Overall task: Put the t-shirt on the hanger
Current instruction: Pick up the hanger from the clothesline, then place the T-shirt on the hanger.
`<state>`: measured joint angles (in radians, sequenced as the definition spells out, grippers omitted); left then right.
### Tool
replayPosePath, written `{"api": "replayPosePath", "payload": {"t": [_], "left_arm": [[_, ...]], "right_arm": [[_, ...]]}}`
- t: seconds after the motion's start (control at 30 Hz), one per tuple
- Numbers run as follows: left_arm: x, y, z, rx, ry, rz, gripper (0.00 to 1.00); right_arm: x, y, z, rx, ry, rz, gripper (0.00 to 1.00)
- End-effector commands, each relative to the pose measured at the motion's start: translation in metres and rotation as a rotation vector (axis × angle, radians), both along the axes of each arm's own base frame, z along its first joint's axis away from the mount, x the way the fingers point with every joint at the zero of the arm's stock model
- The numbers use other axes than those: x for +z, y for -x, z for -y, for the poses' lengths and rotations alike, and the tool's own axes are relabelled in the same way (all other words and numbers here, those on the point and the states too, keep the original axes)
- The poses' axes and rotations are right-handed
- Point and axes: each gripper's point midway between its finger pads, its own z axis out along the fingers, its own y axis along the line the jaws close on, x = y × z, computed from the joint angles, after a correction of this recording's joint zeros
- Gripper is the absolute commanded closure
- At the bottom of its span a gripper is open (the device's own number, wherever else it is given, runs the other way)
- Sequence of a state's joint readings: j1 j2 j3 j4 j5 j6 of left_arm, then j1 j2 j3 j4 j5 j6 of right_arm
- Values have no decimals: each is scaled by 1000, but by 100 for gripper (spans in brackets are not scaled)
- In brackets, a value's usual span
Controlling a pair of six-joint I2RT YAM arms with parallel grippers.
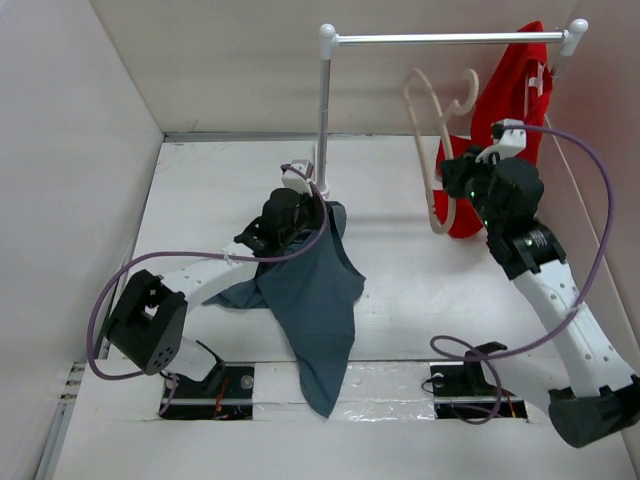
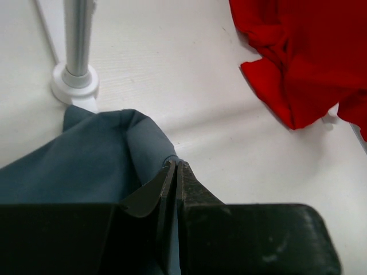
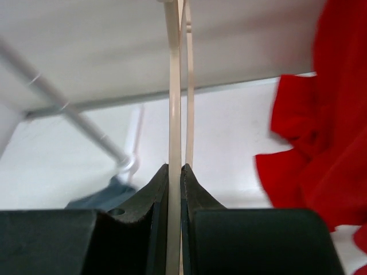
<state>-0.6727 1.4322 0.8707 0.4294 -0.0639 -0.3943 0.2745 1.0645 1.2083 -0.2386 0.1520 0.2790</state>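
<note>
The t-shirt (image 1: 315, 290) is plain slate blue-grey fabric with no print. It is bunched and creased at the top and falls in 1 long, narrowing drape. Its upper end is lifted off the white table (image 1: 420, 290) just beside the upright post (image 1: 323, 110) of the silver rail (image 1: 450, 38). Its lower end trails toward the near edge between the 2 arm bases, and a fold spreads out to the left.

The left gripper (image 2: 175, 165) is clamped on a gathered fold of the t-shirt, with its 2 fingers pressed together and cloth puckering out around the tips.

The hanger (image 3: 172, 86) is pale cream with thin curved arms. In the top view it is in the air under the rail with its hook tilted to the right, beside the red garment (image 1: 510, 110) hanging at the rail's right end. The right gripper (image 3: 175, 169) is closed on 1 slim arm of the hanger, which runs straight up from between the pads. The t-shirt and hanger are well apart.
</note>
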Motion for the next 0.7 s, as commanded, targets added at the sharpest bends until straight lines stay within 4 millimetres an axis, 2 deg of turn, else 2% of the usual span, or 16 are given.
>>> {"api": "replayPosePath", "payload": {"t": [0.0, 0.03, 0.1, 0.13, 0.2, 0.23, 0.27, 0.33, 0.4, 0.53, 0.63, 0.67], "left_arm": [[51, -20, 0, -3, 112, 96, 100], [54, -22, -3, 5, 119, 101, 100], [59, -20, -4, -12, 130, 108, 100], [62, -21, -6, -6, 129, 113, 100], [63, -20, -8, 0, 126, 118, 100], [61, -19, -9, 0, 125, 117, 100], [60, -19, -8, 0, 126, 116, 100], [61, -21, -7, 0, 127, 114, 100], [60, -23, -6, -1, 115, 107, 100], [70, -27, -15, 53, 117, 131, 100], [74, -29, -21, 85, 104, 138, 100], [76, -31, -27, 99, 105, 144, 100]], "right_arm": [[29, 44, -38, 190, -88, 117, 100], [4, 61, -64, 309, -94, 70, 100], [-14, 87, -84, 412, -116, 50, 100], [-36, 111, -94, 471, -126, 19, 100], [-57, 130, -98, 500, -147, -38, 100], [-71, 142, -91, 480, -140, -87, 100], [-83, 154, -96, 515, -137, -123, 100], [-98, 171, -98, 538, -155, -196, 100], [-106, 188, -104, 582, -186, -228, 100], [-119, 196, -101, 541, -188, -272, 100], [-118, 202, -102, 537, -189, -282, 100], [-109, 207, -104, 555, -200, -271, 100]]}}
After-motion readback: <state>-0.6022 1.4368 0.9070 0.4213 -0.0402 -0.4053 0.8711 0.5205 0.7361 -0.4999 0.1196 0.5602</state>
